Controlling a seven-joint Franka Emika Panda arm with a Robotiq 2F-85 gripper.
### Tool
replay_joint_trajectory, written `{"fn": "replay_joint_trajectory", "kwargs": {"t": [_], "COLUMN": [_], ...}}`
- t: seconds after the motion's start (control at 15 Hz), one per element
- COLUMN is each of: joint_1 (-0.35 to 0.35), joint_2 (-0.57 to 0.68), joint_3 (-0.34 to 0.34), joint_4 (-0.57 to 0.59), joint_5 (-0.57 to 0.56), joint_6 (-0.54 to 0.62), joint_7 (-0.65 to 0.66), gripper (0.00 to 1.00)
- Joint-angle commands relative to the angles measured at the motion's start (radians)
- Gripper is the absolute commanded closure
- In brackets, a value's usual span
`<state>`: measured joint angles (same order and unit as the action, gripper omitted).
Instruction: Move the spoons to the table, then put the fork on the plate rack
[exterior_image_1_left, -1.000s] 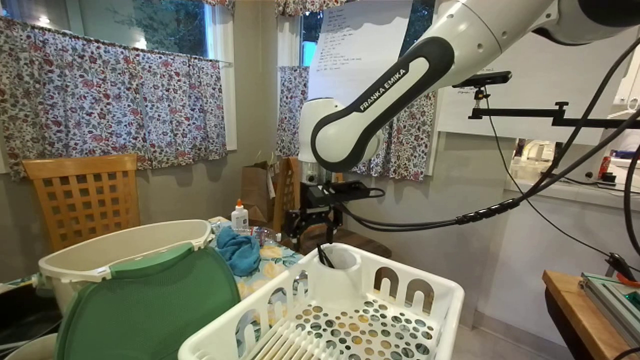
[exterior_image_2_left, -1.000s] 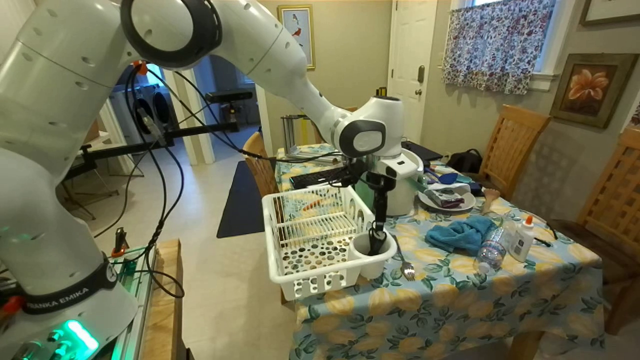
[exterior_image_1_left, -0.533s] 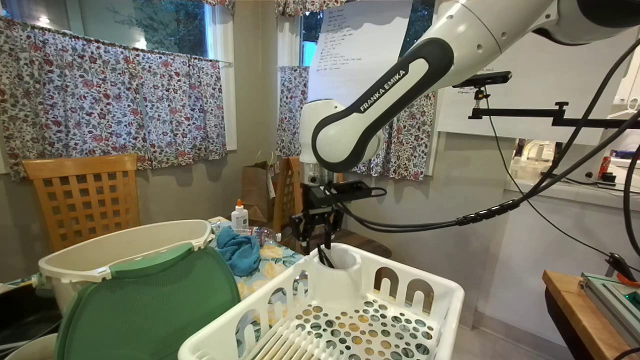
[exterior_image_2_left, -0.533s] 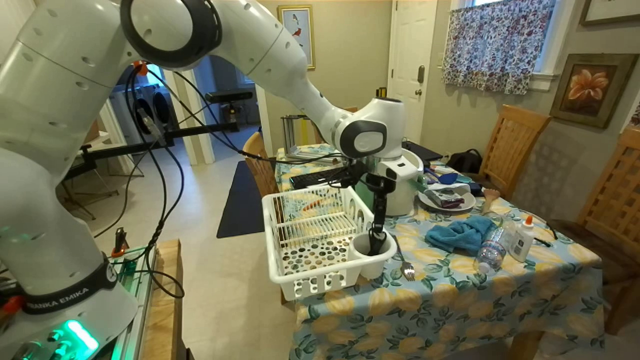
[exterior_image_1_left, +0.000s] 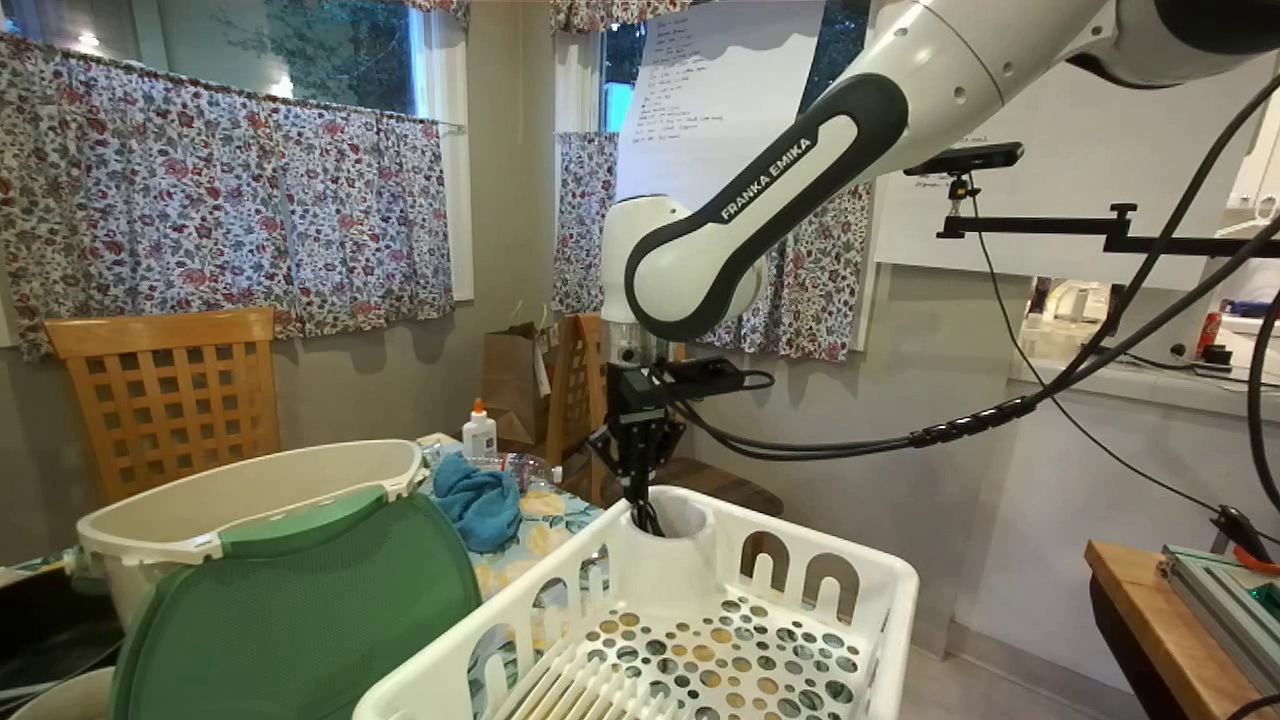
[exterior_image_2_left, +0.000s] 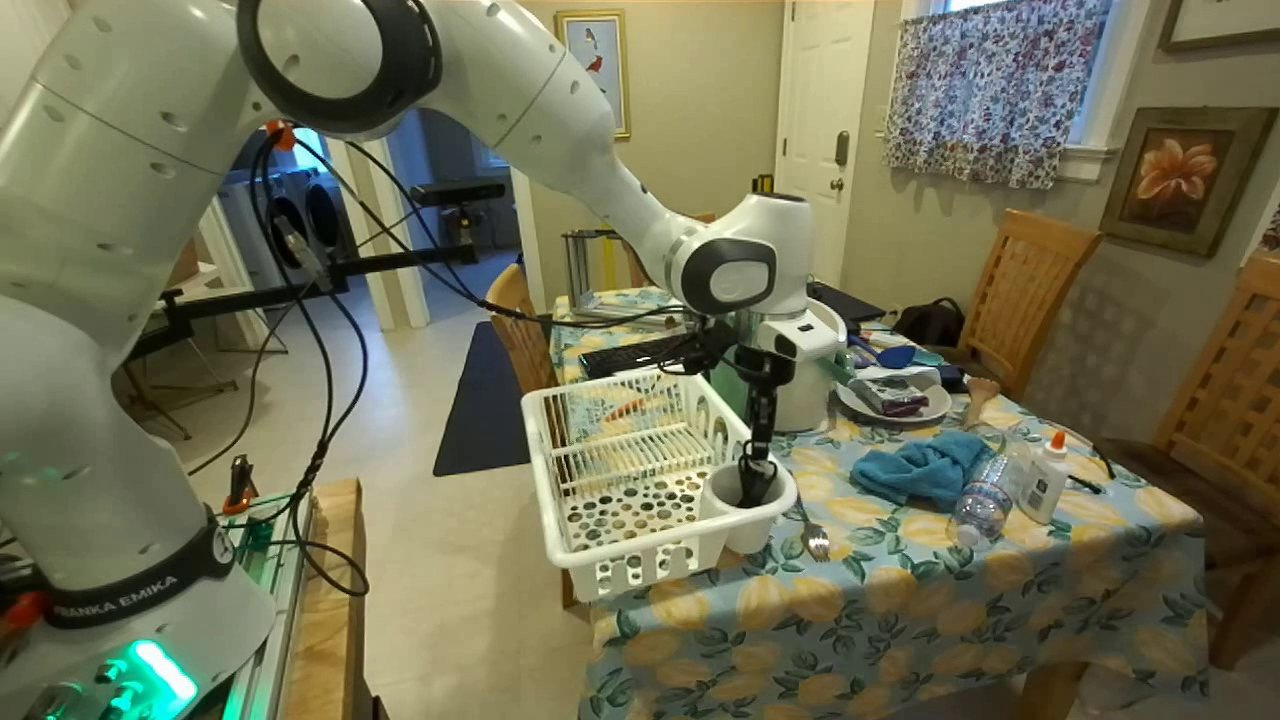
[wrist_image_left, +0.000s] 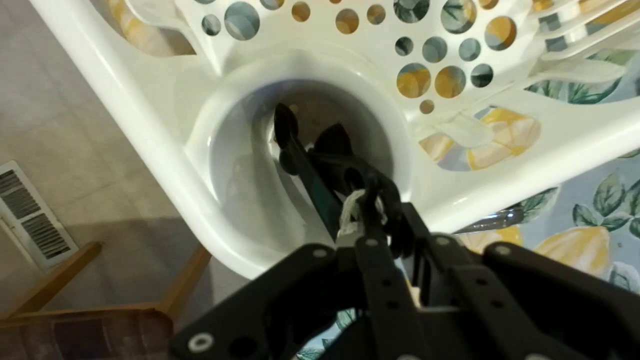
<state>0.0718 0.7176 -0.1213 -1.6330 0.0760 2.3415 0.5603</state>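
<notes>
The white plate rack (exterior_image_2_left: 640, 572) stands at the table's edge, with its round utensil cup (exterior_image_2_left: 738, 532) at one corner. Inside the cup are dark utensils (wrist_image_left: 316, 187), apparently the spoons; their number is hard to make out. My gripper (wrist_image_left: 376, 220) points down into the cup, its fingers drawn together around a black handle with a loop-like end. In an exterior view the gripper (exterior_image_1_left: 638, 490) meets the dark handles at the cup's rim. A metal fork (exterior_image_2_left: 817, 542) lies on the tablecloth beside the cup, outside the rack, tines toward the table's front edge.
A blue cloth (exterior_image_2_left: 920, 468), a plastic bottle (exterior_image_2_left: 982, 500) and a glue bottle (exterior_image_2_left: 1046, 482) lie or stand farther along the table. Beside the rack is a cream tub (exterior_image_1_left: 270, 480) with a green cover (exterior_image_1_left: 310, 610). A plate (exterior_image_2_left: 935, 405) holds packets.
The jaws have gone from wide apart to closed around the dark handle in the cup. The rack and cup have shifted slightly. The arm has barely moved.
</notes>
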Motion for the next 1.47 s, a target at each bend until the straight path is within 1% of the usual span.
{"fn": "replay_joint_trajectory", "kwargs": {"t": [0.0,0.27,0.47,0.73,1.13,1.4], "joint_1": [0.007,0.011,0.005,-0.002,-0.001,0.007], "joint_2": [-0.015,-0.066,-0.095,-0.14,-0.222,-0.262], "joint_3": [-0.004,-0.005,0.005,0.006,-0.007,-0.021], "joint_4": [-0.001,-0.033,-0.038,-0.059,-0.099,-0.102], "joint_5": [-0.004,-0.009,-0.001,0.003,-0.013,-0.038], "joint_6": [-0.007,-0.001,-0.024,-0.027,0.001,0.022], "joint_7": [-0.005,-0.02,-0.043,-0.054,-0.041,-0.021], "gripper": [0.98,0.97,0.97,0.97,0.97,0.97]}}
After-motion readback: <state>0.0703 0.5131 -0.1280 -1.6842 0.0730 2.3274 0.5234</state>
